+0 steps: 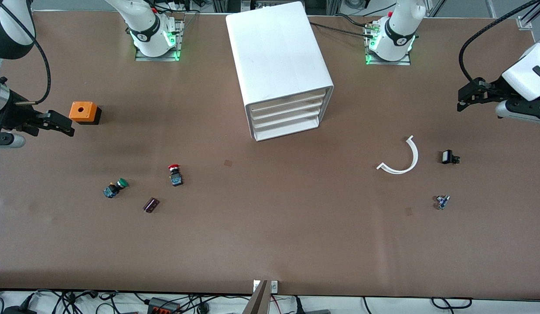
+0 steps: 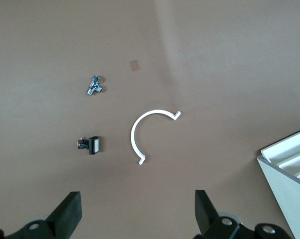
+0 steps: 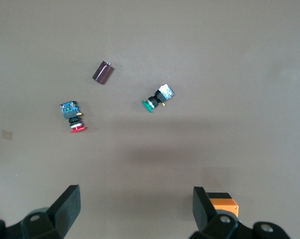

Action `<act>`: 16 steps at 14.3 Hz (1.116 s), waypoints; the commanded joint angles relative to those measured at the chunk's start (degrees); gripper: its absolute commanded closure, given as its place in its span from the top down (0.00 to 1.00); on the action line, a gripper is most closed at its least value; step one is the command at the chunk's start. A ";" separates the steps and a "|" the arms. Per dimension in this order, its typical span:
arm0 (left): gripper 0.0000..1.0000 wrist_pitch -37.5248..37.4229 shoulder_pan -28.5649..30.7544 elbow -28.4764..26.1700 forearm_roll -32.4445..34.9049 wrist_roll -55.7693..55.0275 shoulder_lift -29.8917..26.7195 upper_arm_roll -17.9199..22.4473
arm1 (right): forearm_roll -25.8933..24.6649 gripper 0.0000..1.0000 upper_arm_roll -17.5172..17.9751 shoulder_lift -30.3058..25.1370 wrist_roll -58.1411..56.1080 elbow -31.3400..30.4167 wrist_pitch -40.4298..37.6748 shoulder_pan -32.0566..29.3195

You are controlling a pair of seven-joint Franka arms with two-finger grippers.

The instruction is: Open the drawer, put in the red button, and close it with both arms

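Nothing is happening yet: all 4 drawers (image 1: 287, 114) are sitting shut, the red button (image 1: 175, 174) is lying untouched, and the left gripper (image 2: 135, 211) and right gripper (image 3: 135, 209) are both hanging wide apart above the table (image 1: 270, 235).

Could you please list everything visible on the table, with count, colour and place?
White plastic drawer cabinet: 1, four drawers shut, mid-table near the bases.
Red-capped push button: 1, toward the right arm's end.
Green-capped push button: 1, beside it.
Dark maroon cylinder: 1, nearer the camera than both.
Orange box with hole: 1, by the right gripper.
White curved strip: 1, toward the left arm's end.
Black-and-white small part: 1, beside the strip.
Small metal part: 1, nearer the camera.
Left gripper: open, waiting.
Right gripper: open, waiting.
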 commanded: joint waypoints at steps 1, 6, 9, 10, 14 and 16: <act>1.00 -1.32 0.41 1.90 -0.90 -0.03 0.67 -0.19 | -0.55 1.00 0.17 -0.41 -0.54 0.35 0.06 0.10; 1.00 -1.41 0.41 1.98 -0.90 0.24 0.67 -0.19 | -0.55 1.00 0.17 -0.32 -0.63 0.52 -0.20 0.02; 1.00 -1.41 0.06 1.99 -0.90 0.06 0.76 -0.19 | -0.64 1.00 0.17 -0.06 -0.63 0.44 -0.29 0.02; 1.00 -1.41 0.06 1.99 -0.90 -0.03 0.76 -0.19 | -0.55 1.00 0.17 0.38 -0.63 0.44 -0.29 0.10; 1.00 -7.88 -1.34 1.98 -0.90 0.50 1.20 -1.41 | -0.46 1.00 0.25 3.44 -0.71 0.44 -0.03 0.89; 1.00 -12.63 -3.79 1.90 -1.51 0.59 1.72 -2.29 | -0.46 1.00 0.25 5.73 -0.71 0.61 0.41 2.73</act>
